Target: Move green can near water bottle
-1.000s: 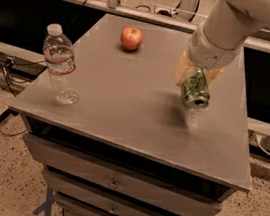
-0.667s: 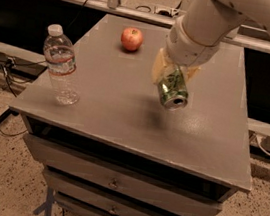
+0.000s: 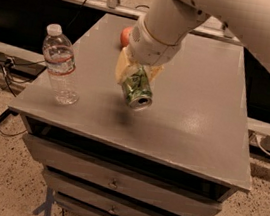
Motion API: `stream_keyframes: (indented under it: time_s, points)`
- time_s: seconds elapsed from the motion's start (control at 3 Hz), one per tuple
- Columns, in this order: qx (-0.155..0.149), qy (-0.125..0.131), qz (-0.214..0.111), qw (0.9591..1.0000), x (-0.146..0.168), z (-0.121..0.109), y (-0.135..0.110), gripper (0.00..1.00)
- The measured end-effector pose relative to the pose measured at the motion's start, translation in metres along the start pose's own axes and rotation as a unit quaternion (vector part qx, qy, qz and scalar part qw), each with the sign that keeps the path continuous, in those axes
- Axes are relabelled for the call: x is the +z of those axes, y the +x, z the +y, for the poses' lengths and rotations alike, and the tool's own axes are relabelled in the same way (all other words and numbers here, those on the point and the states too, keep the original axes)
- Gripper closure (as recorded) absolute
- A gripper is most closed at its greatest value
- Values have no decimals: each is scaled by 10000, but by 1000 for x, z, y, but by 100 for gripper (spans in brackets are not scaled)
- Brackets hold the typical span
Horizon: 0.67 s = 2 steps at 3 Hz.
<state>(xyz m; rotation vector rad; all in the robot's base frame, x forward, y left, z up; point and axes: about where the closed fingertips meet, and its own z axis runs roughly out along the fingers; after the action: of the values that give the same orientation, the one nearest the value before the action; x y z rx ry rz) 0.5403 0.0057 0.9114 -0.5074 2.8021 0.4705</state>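
Camera view: we find the end effector [image 3: 137, 78] over the middle of the grey worktop [image 3: 199, 119], its fingers clamped on the green can [image 3: 137, 90]. The can hangs tilted and clear of the surface, with one silver end turned toward the camera. The water bottle [image 3: 60, 66] stands upright near the front left corner, apart from the can. A red fruit [image 3: 125, 36] shows partly behind the arm, toward the back.

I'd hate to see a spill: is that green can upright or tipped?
Tipped. The green can is tilted, silver end toward the camera, held by the hand above the table's middle.
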Motion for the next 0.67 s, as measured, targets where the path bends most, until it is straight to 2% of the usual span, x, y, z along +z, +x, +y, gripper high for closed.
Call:
stream_keyframes:
  time_s: [0.33, 0.67]
  points:
    - [-74, -252, 50, 9996, 15, 24, -8, 100]
    - [-66, -464, 147, 9988, 30, 42, -14, 84]
